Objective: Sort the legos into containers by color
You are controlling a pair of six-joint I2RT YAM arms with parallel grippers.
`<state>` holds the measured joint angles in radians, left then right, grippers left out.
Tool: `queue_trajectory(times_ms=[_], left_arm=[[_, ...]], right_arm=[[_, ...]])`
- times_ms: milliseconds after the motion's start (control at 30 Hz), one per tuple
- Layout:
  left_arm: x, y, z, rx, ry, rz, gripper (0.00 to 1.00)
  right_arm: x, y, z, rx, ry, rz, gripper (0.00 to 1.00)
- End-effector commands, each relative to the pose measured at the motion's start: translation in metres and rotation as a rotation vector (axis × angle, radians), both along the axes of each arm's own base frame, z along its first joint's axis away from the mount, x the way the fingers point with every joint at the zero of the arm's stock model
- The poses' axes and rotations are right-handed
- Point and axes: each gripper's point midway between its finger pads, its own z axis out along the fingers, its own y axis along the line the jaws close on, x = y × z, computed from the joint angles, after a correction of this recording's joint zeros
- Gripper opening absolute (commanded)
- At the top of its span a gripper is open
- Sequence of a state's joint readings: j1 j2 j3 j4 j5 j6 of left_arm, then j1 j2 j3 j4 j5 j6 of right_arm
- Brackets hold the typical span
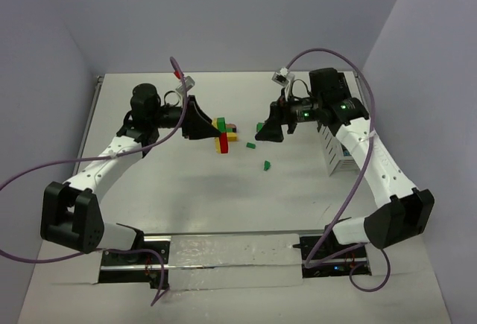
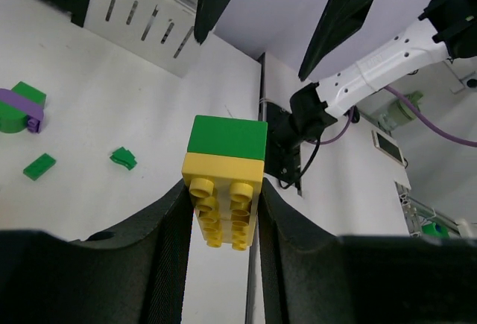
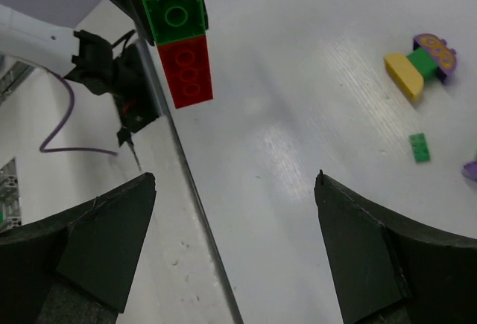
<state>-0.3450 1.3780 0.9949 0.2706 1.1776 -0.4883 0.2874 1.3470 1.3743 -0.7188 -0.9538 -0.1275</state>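
My left gripper (image 1: 211, 126) is shut on a stack of legos (image 1: 221, 135) held above the table. In the left wrist view a yellow brick (image 2: 223, 203) sits between the fingers (image 2: 168, 242) with a green brick (image 2: 227, 136) on its end. The right wrist view shows the same stack's green brick (image 3: 175, 13) and a red brick (image 3: 188, 71). My right gripper (image 1: 262, 132) faces the stack a short way off, open and empty (image 3: 237, 182). The white containers (image 1: 339, 149) stand behind the right gripper, seen again as the slotted containers (image 2: 141, 11).
Loose small green pieces (image 1: 266, 164) (image 1: 250, 145) lie on the table between the grippers. A yellow, green and purple cluster (image 3: 419, 62) and a green plate (image 3: 419, 147) lie further off. A green and purple piece (image 2: 19, 108) sits near two green bits (image 2: 39, 166) (image 2: 123, 158).
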Motion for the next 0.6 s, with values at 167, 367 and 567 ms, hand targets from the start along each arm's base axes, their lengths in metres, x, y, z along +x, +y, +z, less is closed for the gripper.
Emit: queue_trajectory(times_ms=[167, 367, 567], left_arm=[[-0.021, 0.001, 0.037, -0.118, -0.058, -0.070, 0.00], [-0.020, 0.001, 0.040, -0.129, -0.057, -0.065, 0.00], [-0.020, 0.001, 0.037, -0.127, -0.050, -0.057, 0.00]], right_arm=[[-0.008, 0.056, 0.018, 0.143, 0.056, 0.128, 0.94], [-0.009, 0.078, 0.014, 0.133, 0.069, 0.173, 0.94], [-0.011, 0.090, 0.016, 0.136, 0.063, 0.195, 0.92]])
